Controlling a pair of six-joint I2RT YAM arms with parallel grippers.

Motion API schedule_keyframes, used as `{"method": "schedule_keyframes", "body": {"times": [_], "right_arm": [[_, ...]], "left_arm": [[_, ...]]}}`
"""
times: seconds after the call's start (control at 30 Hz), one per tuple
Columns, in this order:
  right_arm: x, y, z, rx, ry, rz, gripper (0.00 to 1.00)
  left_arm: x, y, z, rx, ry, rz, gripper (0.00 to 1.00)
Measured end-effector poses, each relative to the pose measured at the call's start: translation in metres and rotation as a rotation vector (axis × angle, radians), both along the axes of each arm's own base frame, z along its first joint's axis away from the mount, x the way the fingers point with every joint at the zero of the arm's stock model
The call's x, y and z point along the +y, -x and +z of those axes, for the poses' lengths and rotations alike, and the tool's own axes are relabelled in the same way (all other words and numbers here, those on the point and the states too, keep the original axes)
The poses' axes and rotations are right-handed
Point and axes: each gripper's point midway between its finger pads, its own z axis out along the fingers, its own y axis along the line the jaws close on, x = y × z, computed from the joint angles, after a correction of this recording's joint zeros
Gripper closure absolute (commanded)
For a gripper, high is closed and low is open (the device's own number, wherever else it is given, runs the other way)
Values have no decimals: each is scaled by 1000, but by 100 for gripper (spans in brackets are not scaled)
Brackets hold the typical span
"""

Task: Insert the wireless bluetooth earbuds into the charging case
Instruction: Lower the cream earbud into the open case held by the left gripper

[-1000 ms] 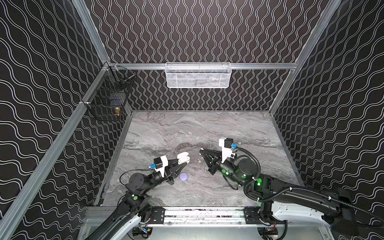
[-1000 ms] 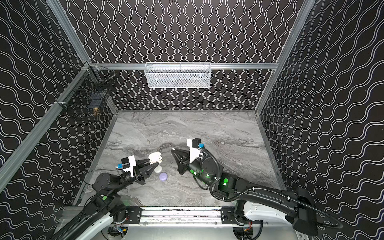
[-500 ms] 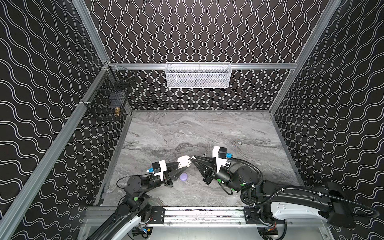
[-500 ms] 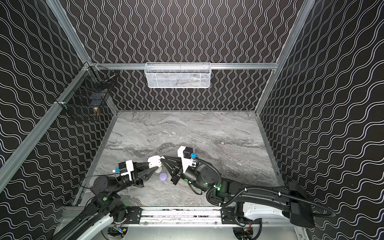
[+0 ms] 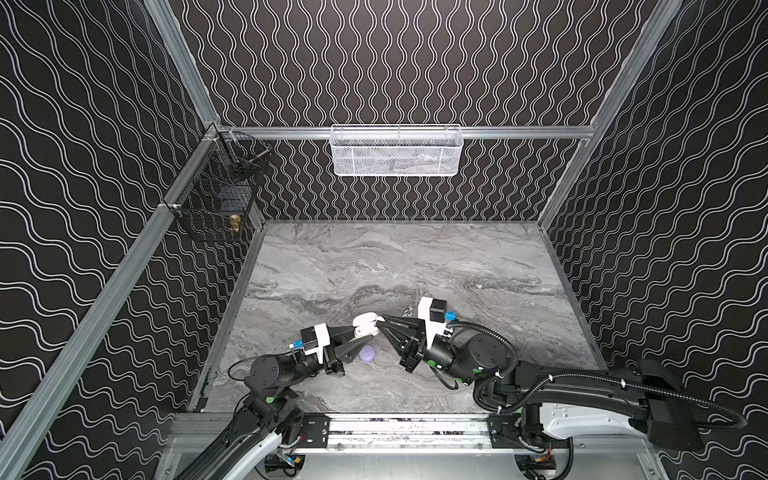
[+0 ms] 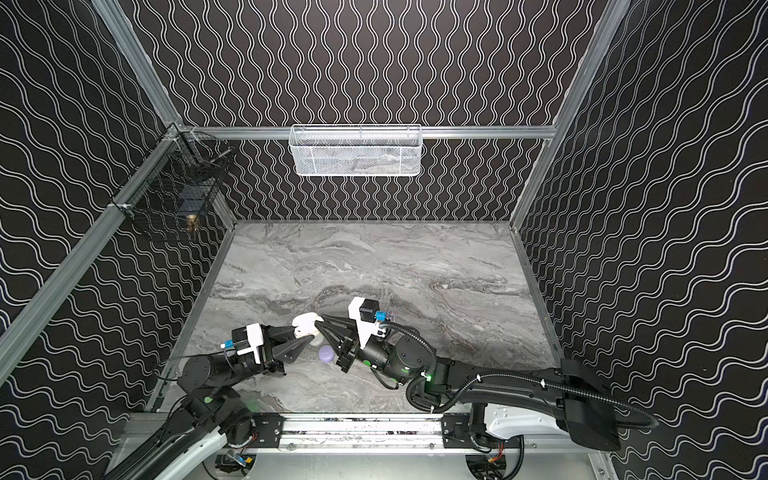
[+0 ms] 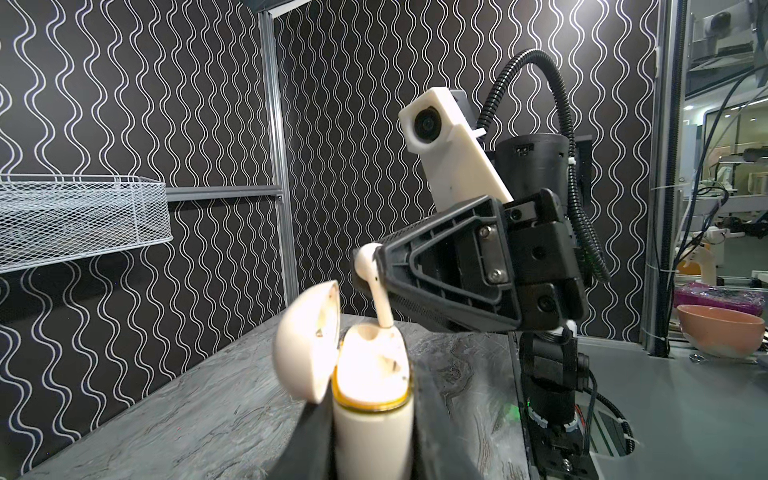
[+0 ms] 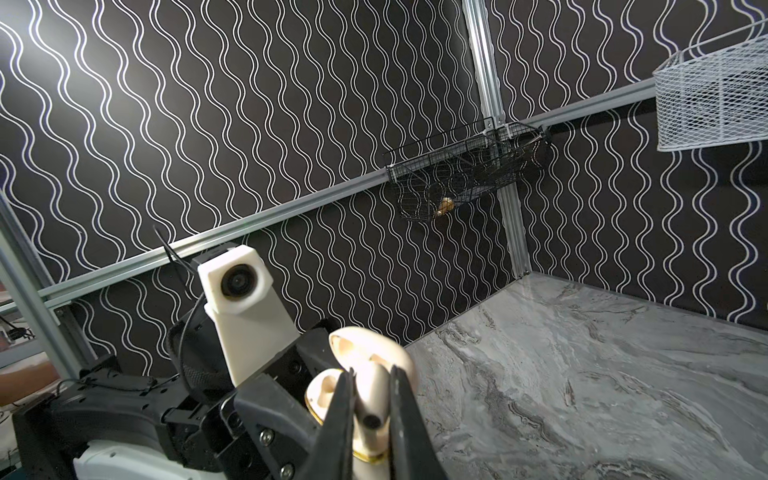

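Both claws grip: left claw holds the open case, right claw the earbud; we should lower its stem straight.

The right arm is built of black links and a white base shell. A white camera block is carried on it; beside the block a ribbed black cable is looped, and below the block the black triangular fingers of the right gripper are fixed with silver screws. The same build is seen on the left arm.
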Motion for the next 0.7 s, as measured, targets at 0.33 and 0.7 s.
{"method": "schedule_keyframes", "body": {"times": [0.33,0.7], "right_arm": [[4,-6,-5,-15,-10,-32,93],[2,-8,-14,-31,-4,-55,93]], "left_arm": [[0,0,-1,6,-1,0,100],[3,0,-2,16,3,12,100]]}}
